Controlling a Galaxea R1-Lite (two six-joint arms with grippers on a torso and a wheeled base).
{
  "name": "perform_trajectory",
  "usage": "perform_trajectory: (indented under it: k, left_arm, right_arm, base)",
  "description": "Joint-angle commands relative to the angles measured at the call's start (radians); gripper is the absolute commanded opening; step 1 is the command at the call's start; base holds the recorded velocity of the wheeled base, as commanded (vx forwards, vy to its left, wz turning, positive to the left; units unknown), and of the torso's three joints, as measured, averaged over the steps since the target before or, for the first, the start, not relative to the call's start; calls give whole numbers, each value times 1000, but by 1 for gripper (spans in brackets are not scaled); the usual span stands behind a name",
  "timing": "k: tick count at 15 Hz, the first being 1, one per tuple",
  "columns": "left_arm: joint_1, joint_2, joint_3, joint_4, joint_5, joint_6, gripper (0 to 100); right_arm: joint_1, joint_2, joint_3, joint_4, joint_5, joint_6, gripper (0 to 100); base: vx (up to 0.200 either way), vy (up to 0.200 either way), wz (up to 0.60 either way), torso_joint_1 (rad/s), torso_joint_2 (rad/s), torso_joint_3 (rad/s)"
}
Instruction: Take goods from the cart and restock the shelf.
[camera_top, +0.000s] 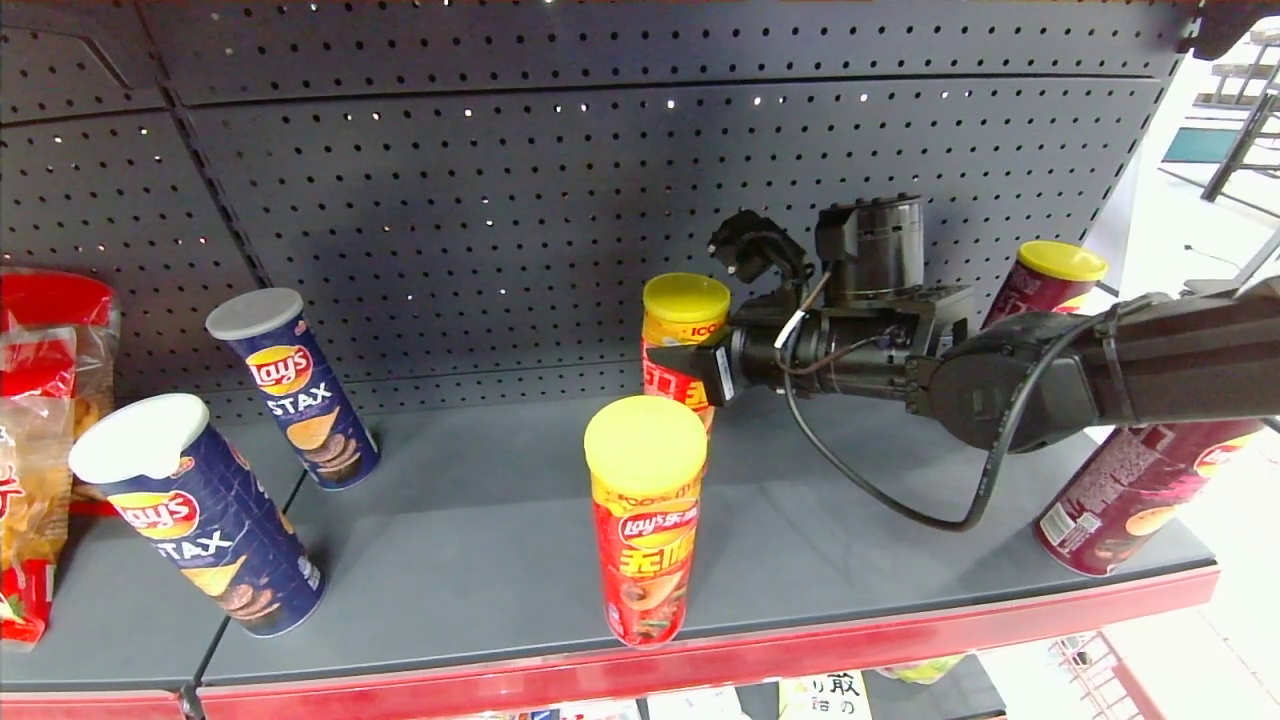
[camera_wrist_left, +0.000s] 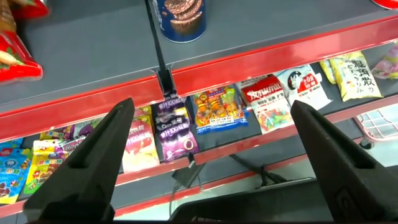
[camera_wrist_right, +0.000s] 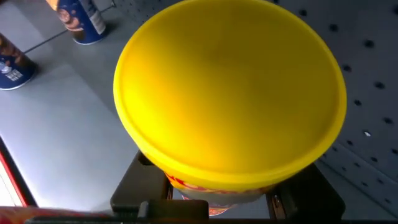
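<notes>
A red chips can with a yellow lid (camera_top: 685, 312) stands upright at the back middle of the grey shelf (camera_top: 480, 540), close to the pegboard. My right gripper (camera_top: 690, 375) is shut on its side just below the lid. In the right wrist view the yellow lid (camera_wrist_right: 230, 93) looms large, with the right gripper (camera_wrist_right: 224, 202) clamped around the can beneath it. A matching red can (camera_top: 645, 520) stands near the shelf's front edge. My left gripper (camera_wrist_left: 211, 106) hangs open and holds nothing, in front of the lower shelves.
Two blue cans (camera_top: 295, 385) (camera_top: 195, 510) stand at the left, beside snack bags (camera_top: 40, 420). Two maroon cans (camera_top: 1045, 280) (camera_top: 1130, 495) stand at the right, partly behind my arm. Candy packs (camera_wrist_left: 217, 109) line the lower shelf, under the red shelf edge (camera_wrist_left: 249, 59).
</notes>
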Motion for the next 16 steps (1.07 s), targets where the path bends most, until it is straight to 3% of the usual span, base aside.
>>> perform_trajectory:
  k: [1, 16]
  left_arm:
    - [0, 3, 0, 1, 0, -3, 100]
    - [0, 3, 1, 1, 0, -11, 100]
  right_arm:
    - [15, 20, -19, 2, 0, -2, 0]
    - [39, 20, -14, -1, -27, -4, 0]
  base:
    - [0, 0, 0, 0, 0, 0]
    - [0, 0, 0, 0, 0, 0]
